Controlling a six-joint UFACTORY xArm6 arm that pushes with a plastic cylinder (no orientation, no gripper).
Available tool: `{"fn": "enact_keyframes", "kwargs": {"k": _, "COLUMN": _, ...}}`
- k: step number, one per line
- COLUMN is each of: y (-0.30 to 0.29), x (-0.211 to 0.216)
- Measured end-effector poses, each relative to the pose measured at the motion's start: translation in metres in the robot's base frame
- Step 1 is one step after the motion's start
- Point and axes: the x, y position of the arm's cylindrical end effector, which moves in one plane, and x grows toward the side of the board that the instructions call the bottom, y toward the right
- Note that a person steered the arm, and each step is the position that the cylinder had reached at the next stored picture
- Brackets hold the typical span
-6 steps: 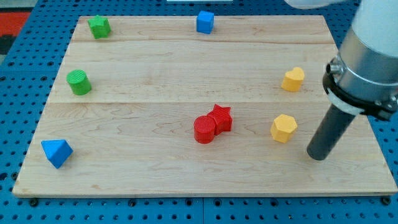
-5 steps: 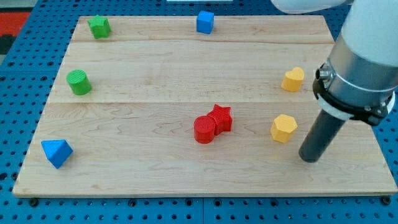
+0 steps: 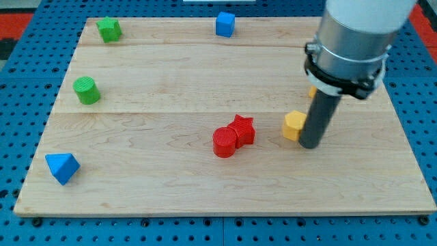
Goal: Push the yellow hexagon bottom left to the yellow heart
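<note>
Tip: my tip (image 3: 310, 144) rests on the table (image 3: 171, 75), touching the hexagon's right side.
Hexagon: yellow hexagon (image 3: 294, 126), right of centre, just left of the rod.
Heart: yellow heart (image 3: 312, 91), mostly hidden behind the rod.
Jaws: none, only a rod.

Light wood bench (image 3: 171, 75), three planks, sits on a blue pegboard (image 3: 13, 137). Clock positions taken from the bench centre:

- Blue cube (image 3: 225, 24) at 12, near the top edge.
- Green block (image 3: 108, 29) at 10–11, top-left corner, shape unclear.
- Green cylinder (image 3: 87, 90) at 9–10, left side.
- Blue pyramid-like block (image 3: 61, 167) at 8, bottom-left corner.
- Red cylinder (image 3: 224, 143) and red star (image 3: 242, 129) at 5, touching each other, star at the cylinder's 1–2.
- Yellow hexagon (image 3: 294, 126) at 4, partly hidden by the rod; my tip (image 3: 311, 145) touches its right side.
- Yellow heart (image 3: 311, 91) at 3, almost fully hidden behind the arm.
</note>
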Motion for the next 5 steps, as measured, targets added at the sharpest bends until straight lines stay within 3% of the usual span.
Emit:
{"fn": "enact_keyframes", "kwargs": {"k": 3, "y": -0.059, "x": -0.029}}
{"fn": "enact_keyframes", "kwargs": {"k": 4, "y": -0.059, "x": -0.052}}
{"fn": "enact_keyframes", "kwargs": {"k": 5, "y": -0.006, "x": -0.056}}
